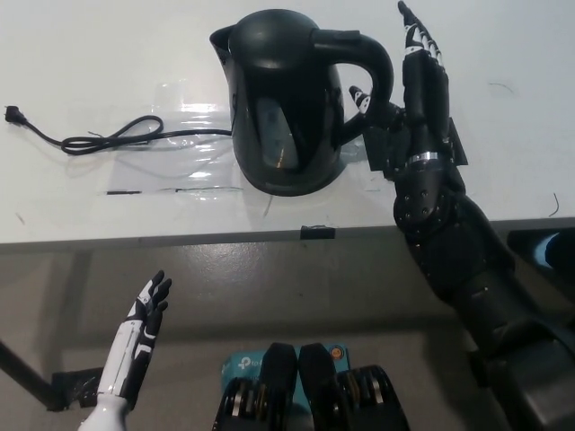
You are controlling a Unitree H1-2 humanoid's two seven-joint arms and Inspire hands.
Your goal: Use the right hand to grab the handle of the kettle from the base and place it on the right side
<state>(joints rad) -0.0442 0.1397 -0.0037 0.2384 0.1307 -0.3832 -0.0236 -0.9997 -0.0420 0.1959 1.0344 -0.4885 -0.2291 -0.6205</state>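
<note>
The kettle (pixel 292 99) is glossy black, rounded and wider toward the bottom, with a short spout at its upper left and a thick curved handle (pixel 368 58) arching off its right side. A narrow translucent window runs down its front. It stands upright on the white table (pixel 108 54), near the table's middle and a little back from the front edge; its base is not separately visible beneath the black body. A clear taped patch (pixel 193 135) lies on the table to its left.

There is one kettle, one black cord (pixel 117 139) with a plug at its far left end, and one small black tab (pixel 317 233) on the table's front edge.

The right hand (pixel 409 99) reaches over the table just right of the handle. Its fingers (pixel 418 40) stretch straight and close together beyond the handle's outer curve, and the thumb (pixel 361 97) pokes toward the gap under the handle. It grasps nothing; whether it brushes the handle cannot be told.

The left hand (pixel 144 319) rests low at the lower left, below the table edge, fingers spread and empty.
</note>
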